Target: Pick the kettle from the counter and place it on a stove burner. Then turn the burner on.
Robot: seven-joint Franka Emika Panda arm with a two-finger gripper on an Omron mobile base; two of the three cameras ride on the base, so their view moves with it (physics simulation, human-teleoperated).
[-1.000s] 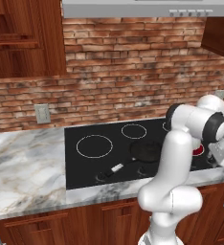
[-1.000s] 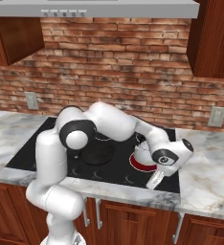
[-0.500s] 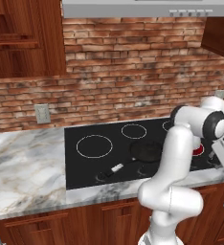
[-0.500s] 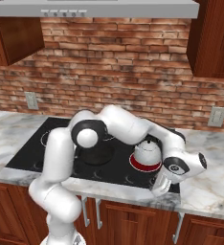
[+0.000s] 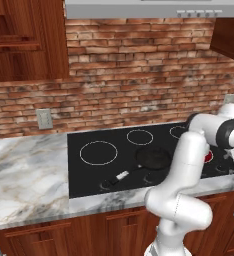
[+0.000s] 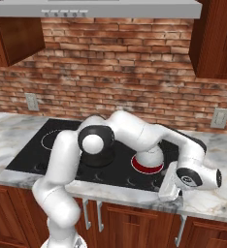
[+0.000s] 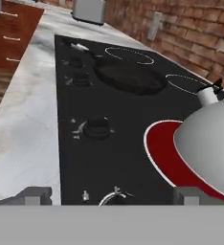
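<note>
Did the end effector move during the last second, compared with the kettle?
Yes. In the right base view the end effector has swung down off the cooktop, away from the kettle, to the counter edge.

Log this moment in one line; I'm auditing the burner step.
kettle: on glowing red burner | gripper: open, low at cooktop's front edge, over knob | frying pan: on cooktop

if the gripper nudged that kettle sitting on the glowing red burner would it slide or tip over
Probably slide: the kettle is a squat, wide dome on smooth black glass, so tipping looks unlikely. Its rounded metal side seems slippery for fingers. The red ring under it suggests it may be hot.
</note>
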